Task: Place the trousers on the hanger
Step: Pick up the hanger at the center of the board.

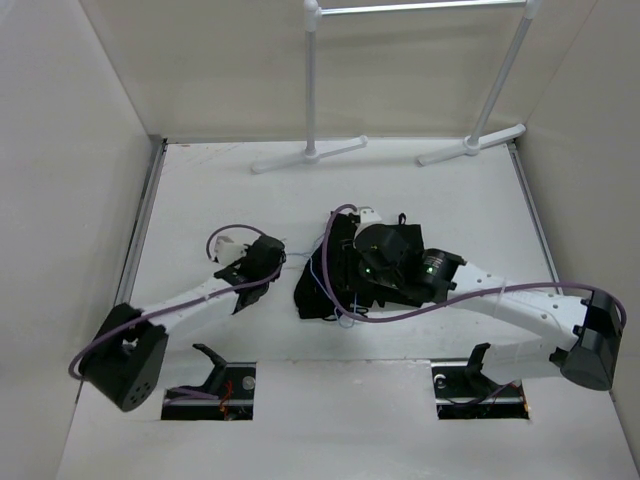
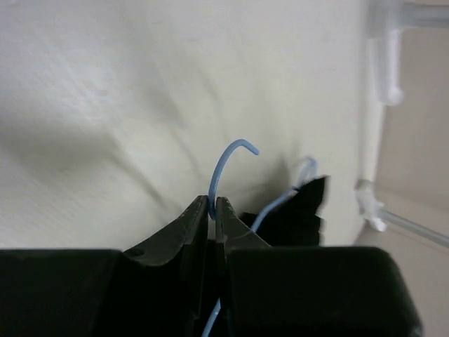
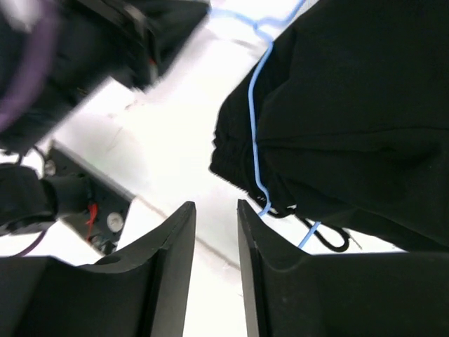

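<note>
The black trousers lie bunched on the white table at its middle. The thin pale blue wire hanger runs across them. My left gripper is shut on the hanger's neck just below the hook, left of the trousers; it also shows in the top view. My right gripper is open and empty, hovering well above the table beside the trousers' waistband, where the hanger wire crosses the cloth. In the top view the right gripper sits over the trousers' right part.
A white tubular garment rack stands at the back, its feet on the table. White walls close the left, right and back sides. Two cut-outs at the near edge hold the arm bases. A black drawstring loops out of the waistband.
</note>
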Controlling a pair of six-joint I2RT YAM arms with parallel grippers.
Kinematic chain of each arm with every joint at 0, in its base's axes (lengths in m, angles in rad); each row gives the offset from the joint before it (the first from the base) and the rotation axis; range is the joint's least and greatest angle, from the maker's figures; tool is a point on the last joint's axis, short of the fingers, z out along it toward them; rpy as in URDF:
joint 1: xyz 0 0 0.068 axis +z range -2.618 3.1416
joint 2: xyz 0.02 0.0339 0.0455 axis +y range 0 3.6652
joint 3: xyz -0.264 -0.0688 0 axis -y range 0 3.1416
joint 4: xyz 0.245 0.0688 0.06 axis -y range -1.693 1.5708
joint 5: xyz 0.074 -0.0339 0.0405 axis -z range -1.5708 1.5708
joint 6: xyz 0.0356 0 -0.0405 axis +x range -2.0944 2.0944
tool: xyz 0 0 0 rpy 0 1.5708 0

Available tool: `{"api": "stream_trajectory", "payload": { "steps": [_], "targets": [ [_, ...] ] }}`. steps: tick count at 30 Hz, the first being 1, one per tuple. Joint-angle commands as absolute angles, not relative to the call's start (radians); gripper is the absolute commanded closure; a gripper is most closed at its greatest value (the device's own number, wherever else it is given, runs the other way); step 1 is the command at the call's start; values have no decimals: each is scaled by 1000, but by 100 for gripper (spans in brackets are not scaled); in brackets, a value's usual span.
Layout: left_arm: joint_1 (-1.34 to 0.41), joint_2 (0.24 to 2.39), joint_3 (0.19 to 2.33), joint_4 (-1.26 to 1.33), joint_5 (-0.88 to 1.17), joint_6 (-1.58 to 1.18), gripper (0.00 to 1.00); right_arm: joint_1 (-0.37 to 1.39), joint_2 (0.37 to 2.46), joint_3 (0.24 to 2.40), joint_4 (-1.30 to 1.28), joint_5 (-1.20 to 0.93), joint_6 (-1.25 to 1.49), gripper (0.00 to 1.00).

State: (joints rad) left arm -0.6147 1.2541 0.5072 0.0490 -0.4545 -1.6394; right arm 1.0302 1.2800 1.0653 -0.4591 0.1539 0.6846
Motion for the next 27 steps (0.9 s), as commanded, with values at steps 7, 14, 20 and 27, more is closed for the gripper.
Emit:
{"api": "stream_trajectory", "payload": {
  "steps": [7,14,20,27],
  "targets": [
    [-745,1037,692,-139,-660,-1546,100,1007,1279,1100,-367,57,643,46],
    [-827,1005,810,-215,-745,-1453,100,903,1287,1140,-336,55,589,36],
    [-890,1032,940,-199,-808,-1281,100,841,1296,1124,-302,-75,585,32],
    [-926,1121,1136,-140,-804,-1030,100,846,1281,1129,-249,-152,614,33]
  ]
}}
